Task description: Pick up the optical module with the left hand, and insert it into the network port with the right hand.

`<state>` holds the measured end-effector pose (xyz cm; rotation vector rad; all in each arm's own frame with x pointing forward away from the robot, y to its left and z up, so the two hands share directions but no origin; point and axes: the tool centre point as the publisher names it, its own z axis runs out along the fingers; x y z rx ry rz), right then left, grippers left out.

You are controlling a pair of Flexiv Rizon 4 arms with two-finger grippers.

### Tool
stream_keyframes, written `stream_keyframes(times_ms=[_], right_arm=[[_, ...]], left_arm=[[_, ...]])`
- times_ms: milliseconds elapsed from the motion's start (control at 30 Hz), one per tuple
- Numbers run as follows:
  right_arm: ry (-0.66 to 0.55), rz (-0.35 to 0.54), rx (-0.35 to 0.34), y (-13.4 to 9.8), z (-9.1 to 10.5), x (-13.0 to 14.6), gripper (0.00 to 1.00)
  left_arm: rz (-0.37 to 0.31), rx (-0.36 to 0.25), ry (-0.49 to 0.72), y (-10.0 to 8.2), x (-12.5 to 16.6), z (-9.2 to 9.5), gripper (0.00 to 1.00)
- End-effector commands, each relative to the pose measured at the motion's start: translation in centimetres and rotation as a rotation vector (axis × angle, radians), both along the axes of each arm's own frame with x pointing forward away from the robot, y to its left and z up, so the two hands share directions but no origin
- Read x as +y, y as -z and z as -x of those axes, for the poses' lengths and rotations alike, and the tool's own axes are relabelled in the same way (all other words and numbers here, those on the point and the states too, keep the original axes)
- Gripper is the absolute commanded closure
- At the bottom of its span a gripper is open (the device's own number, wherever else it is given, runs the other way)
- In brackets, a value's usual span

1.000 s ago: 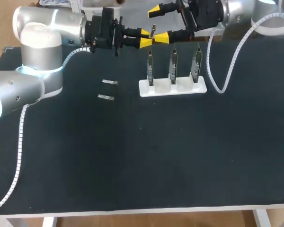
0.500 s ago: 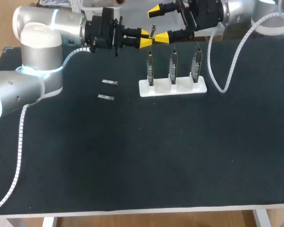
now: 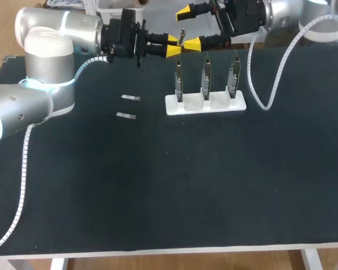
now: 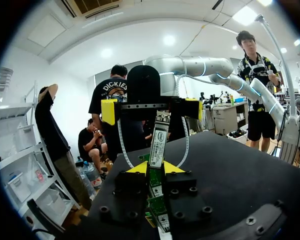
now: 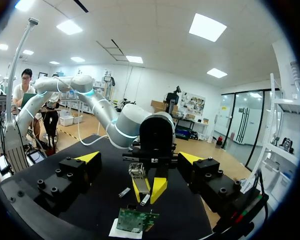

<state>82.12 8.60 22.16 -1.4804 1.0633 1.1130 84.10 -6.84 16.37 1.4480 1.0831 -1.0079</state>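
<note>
My left gripper (image 3: 174,49) hangs above the table's far edge, shut on a small optical module (image 3: 182,38) that sticks up out of its yellow tips. In the left wrist view the module (image 4: 159,139) stands upright between my left gripper's (image 4: 156,168) fingers. My right gripper (image 3: 190,27) faces it, open wide, one yellow tip above the module and one beside it, neither touching. From the right wrist view, the module (image 5: 138,172) sits ahead of my right gripper (image 5: 139,158), centred between the spread fingers. Three network cards (image 3: 206,79) stand upright in a white holder (image 3: 225,105) just below.
Two spare modules (image 3: 130,98) (image 3: 125,116) lie on the black table left of the holder. A white cable (image 3: 270,84) from my right arm loops down onto the table beside the holder's right end.
</note>
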Motion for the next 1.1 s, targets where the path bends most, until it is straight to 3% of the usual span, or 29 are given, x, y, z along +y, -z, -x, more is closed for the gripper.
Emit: stream_keyframes(times_ms=[33, 1100], right_arm=[[0.0, -0.009, -0.005, 0.29, 0.04, 0.23, 0.0], [0.002, -0.02, 0.004, 0.59, 0.61, 0.9, 0.0]], left_arm=[[-0.002, 0.0, 0.006, 0.02, -0.08, -0.32, 1.0], [-0.002, 0.0, 0.006, 0.02, -0.08, -0.32, 1.0]])
